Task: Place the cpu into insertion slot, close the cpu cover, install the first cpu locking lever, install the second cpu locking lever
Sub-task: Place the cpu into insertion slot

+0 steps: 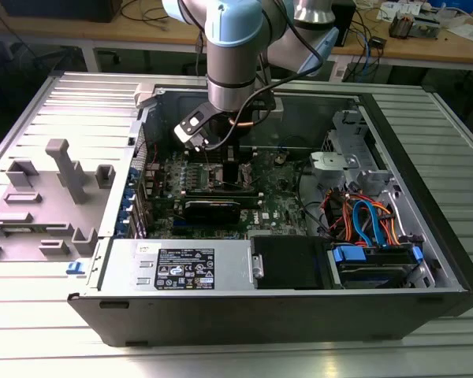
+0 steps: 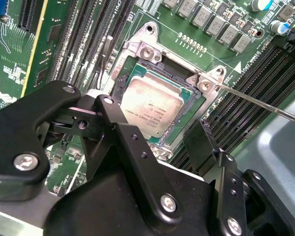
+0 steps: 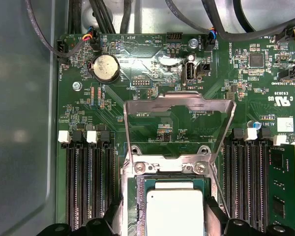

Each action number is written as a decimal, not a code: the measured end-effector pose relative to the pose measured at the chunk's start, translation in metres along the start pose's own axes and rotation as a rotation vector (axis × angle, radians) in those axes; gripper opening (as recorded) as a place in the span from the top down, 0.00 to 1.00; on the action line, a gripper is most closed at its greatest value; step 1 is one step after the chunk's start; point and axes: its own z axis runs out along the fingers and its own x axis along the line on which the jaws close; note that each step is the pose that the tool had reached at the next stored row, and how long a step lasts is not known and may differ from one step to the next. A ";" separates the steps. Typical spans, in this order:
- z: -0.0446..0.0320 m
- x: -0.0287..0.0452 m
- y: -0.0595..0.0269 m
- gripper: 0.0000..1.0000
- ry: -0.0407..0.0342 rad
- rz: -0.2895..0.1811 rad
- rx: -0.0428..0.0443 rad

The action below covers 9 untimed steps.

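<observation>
The cpu [image 3: 174, 211] [image 2: 150, 105], a silvery square chip, lies flat inside the insertion slot [image 3: 129, 194] on the green board. The cpu cover [image 3: 179, 105], a thin metal frame with a large window, stands tilted back from the slot on its hinge. A thin wire locking lever [image 2: 258, 103] sticks up from the socket corner, unlatched. My gripper [image 3: 163, 219] [image 2: 157, 115] hangs low over the socket, open. Its black fingers [image 3: 214, 219] straddle the cpu with a gap on each side. In the exterior view the gripper [image 1: 225, 169] reaches down into the open computer case.
Long black memory slots [image 3: 88, 187] flank the socket, with a green memory module [image 3: 282, 187] at one side. A coin battery [image 3: 105, 66] and cables [image 3: 226, 29] lie beyond the cover. A black drive box [image 1: 288, 260], a power supply [image 1: 181, 264] and the case walls ring the board.
</observation>
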 end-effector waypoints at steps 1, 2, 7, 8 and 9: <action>0.0000 -0.0001 0.0000 0.25 -0.0002 0.000 -0.0001; 0.0001 -0.0001 0.0001 0.25 -0.0028 0.000 -0.0001; 0.0004 0.0001 0.0001 0.25 -0.0140 0.000 -0.0005; 0.0003 -0.0001 0.0001 0.25 -0.0180 0.000 -0.0004; 0.0001 -0.0002 0.0001 0.25 -0.0204 -0.001 -0.0002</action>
